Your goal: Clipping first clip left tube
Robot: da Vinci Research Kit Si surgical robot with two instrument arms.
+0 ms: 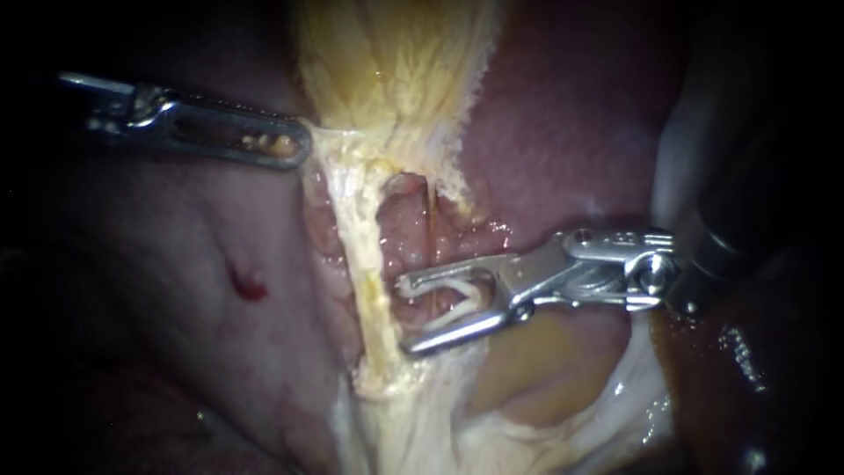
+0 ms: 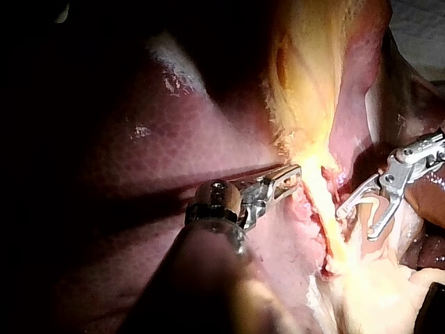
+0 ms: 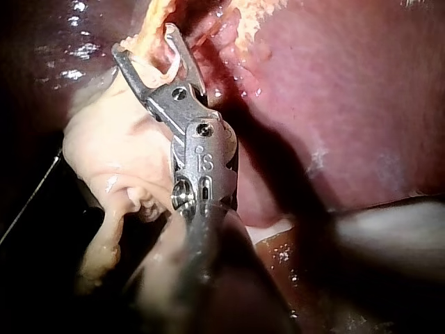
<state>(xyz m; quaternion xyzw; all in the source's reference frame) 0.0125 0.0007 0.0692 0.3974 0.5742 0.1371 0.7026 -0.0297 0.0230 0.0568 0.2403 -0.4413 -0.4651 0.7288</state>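
The left tube point(image 1: 369, 255) is a pale yellow strand running down from the gallbladder point(image 1: 387, 62). My right instrument point(image 1: 403, 315) comes in from the right with its jaws wide apart and a white clip point(image 1: 457, 299) seated between them. The jaw tips lie just right of the tube, not around it. My left instrument point(image 1: 294, 145) is shut on tissue at the gallbladder's lower edge, pulling it left. The left wrist view shows the left instrument point(image 2: 295, 172) at the tube point(image 2: 325, 209) and the right instrument point(image 2: 356, 223) beside it. The right wrist view shows the right instrument point(image 3: 144, 40) carrying the clip point(image 3: 163, 68).
Dark red liver point(image 1: 571, 114) surrounds the site. A thin yellow strand point(image 1: 433, 207) runs right of the left tube across a pink window. A small blood spot point(image 1: 249, 286) marks the liver on the left. Pale fatty tissue point(image 1: 527, 369) lies under the right instrument.
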